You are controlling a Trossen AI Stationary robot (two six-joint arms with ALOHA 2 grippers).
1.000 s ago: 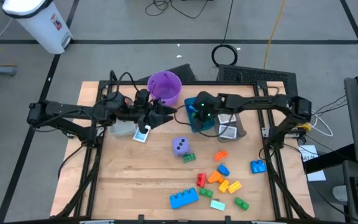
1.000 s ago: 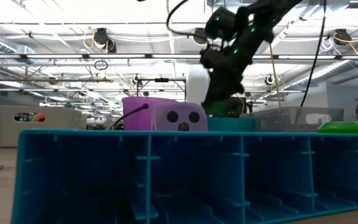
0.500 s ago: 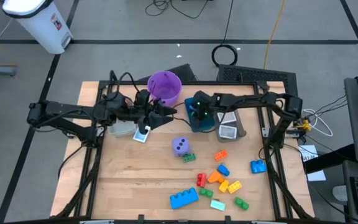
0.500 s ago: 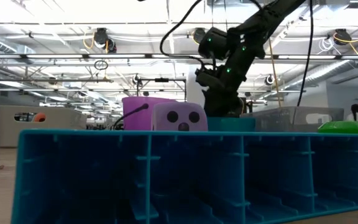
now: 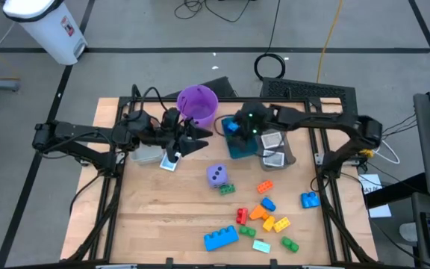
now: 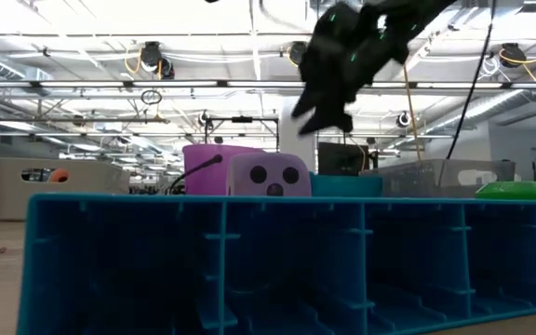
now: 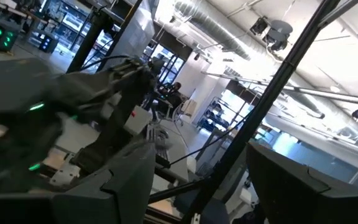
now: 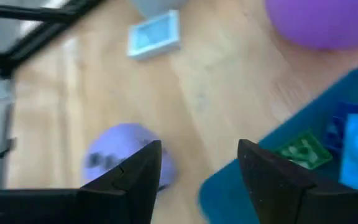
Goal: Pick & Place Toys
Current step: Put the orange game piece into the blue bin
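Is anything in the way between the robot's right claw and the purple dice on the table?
Nothing visible is. The right gripper hangs open above the teal bin, and only bare wood lies between that bin and the purple dice.

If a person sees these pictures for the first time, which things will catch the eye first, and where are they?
The heap of bright bricks on the near right part of the wooden table strikes first, with a large blue brick at its left edge. Behind it, a purple die sits beside a small green brick near the middle, and a purple bucket stands at the far edge. The right claw hangs open over the teal bin, which already holds a few bricks.
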